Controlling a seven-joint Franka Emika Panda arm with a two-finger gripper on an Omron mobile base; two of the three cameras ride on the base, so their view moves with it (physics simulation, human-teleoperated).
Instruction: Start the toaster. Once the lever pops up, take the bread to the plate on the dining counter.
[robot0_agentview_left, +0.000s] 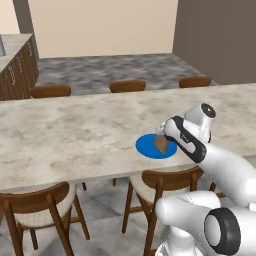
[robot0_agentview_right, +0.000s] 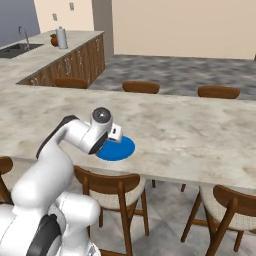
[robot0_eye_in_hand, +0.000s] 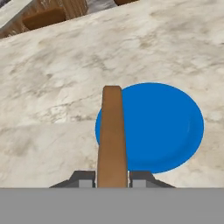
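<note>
Beside the plate (robot0_agentview_left: 150, 148), 3 chairs (robot0_agentview_left: 127, 86) line the dining counter's (robot0_agentview_left: 75, 130) far edge.

The left base view looks from behind the arm, forward and down across the counter (robot0_agentview_left: 75, 130), with the plate (robot0_agentview_left: 147, 148) right of centre and chairs on the near and far sides. The right base view faces the same counter (robot0_agentview_right: 190, 130) from the other side of the arm, with the plate (robot0_agentview_right: 120, 149) left of centre and a kitchen worktop (robot0_agentview_right: 35, 60) far left. The hand view sits close above the plate (robot0_eye_in_hand: 166, 127), looking along the bread (robot0_eye_in_hand: 112, 135).
</note>
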